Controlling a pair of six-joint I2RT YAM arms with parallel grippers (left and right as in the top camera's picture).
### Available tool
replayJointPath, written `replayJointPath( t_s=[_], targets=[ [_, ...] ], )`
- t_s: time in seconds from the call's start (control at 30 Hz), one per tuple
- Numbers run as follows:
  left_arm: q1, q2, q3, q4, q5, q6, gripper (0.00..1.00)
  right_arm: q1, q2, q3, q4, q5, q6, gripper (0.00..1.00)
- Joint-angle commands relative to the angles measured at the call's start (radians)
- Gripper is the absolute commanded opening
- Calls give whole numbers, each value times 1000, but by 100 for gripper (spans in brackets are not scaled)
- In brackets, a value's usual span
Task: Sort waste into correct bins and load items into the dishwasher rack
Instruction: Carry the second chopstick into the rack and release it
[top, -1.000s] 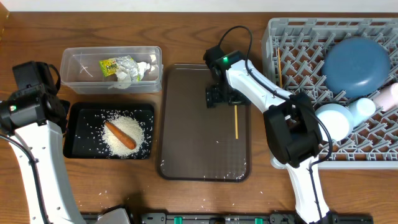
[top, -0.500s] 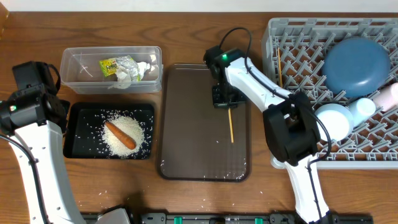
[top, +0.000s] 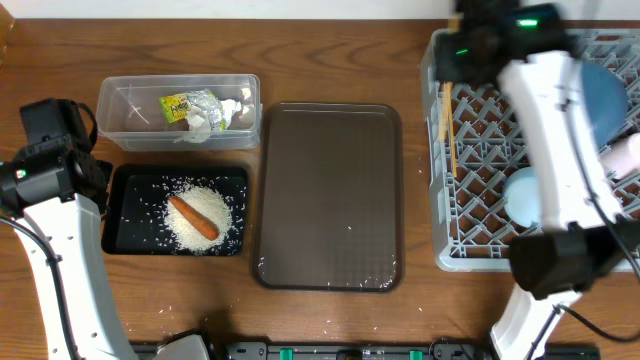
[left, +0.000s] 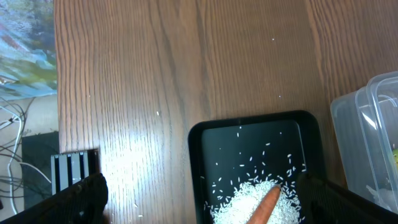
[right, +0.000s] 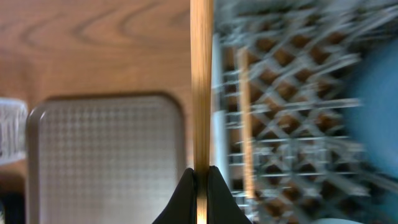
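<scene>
The right gripper, clamped shut on one wooden chopstick, hangs at the left wall of the dishwasher rack. In the wrist view the stick's long axis runs 12 to 6 o'clock, parallel to the second chopstick lying in the rack just at its 3 o'clock. The left gripper, spread wide and empty, hovers well apart beside the black tray.

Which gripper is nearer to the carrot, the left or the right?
Left. The left gripper hangs open by the black tray, close to the carrot; the right gripper is far off at the dishwasher rack, shut on a chopstick.
</scene>
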Motion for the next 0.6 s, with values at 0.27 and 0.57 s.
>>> replayJointPath(
  t_s=[0.27,0.57],
  targets=[
    [4,1,1,-4,-23,-16,99,-74,64,-188,137,3,-124,1],
    [4,1,1,-4,-23,-16,99,-66,71,-356,265,3,-124,22]
  ],
)
